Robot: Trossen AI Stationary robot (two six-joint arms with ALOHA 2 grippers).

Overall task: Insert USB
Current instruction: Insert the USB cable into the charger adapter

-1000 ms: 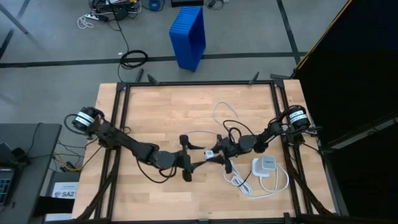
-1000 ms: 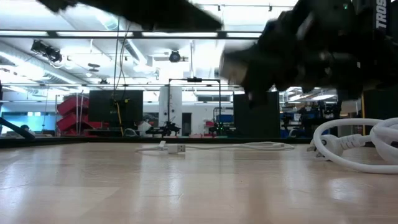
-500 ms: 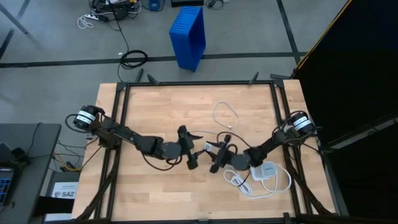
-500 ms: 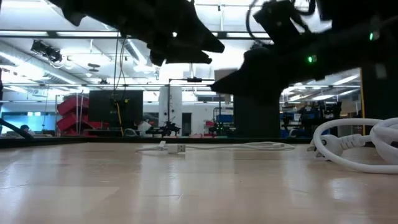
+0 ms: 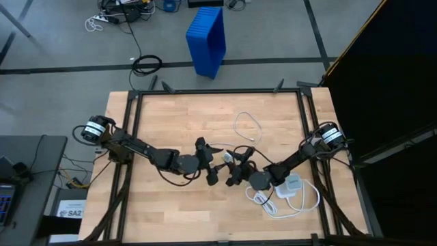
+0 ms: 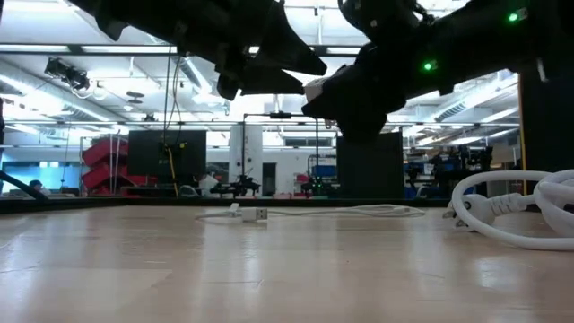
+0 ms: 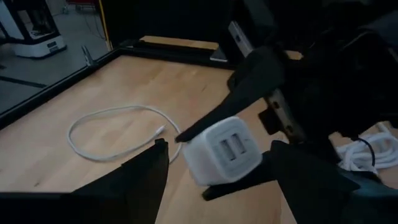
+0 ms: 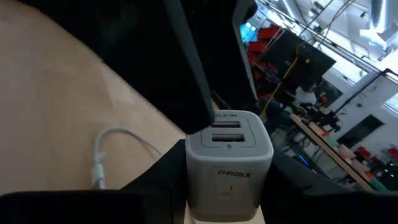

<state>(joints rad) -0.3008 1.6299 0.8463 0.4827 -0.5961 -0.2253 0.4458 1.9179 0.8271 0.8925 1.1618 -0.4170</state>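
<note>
The USB, a thin white cable, lies looped on the table beyond both grippers. Its plug rests flat on the wood and shows in the low view too. My right gripper is in the air over the table's middle, shut on a small white charger cube with two ports. My left gripper faces it, open. In the left wrist view my left gripper has its fingers wide apart on either side of the cube, clear of it. My right gripper pinches the charger cube between its two fingers by opposite side faces. It comes roughly level from the table's right. The port face points away from its wrist, toward my left gripper. The cube is lifted clear of the table.
A thick white cord lies coiled by a white adapter block near the table's right near corner, under my right forearm. A black frame rims the table. A blue crate stands on the floor beyond.
My right arm has swung its elbow toward the near edge and carried the cube a little toward my left gripper. My left gripper has shifted slightly toward the cube. The USB cable has stayed where it was.
</note>
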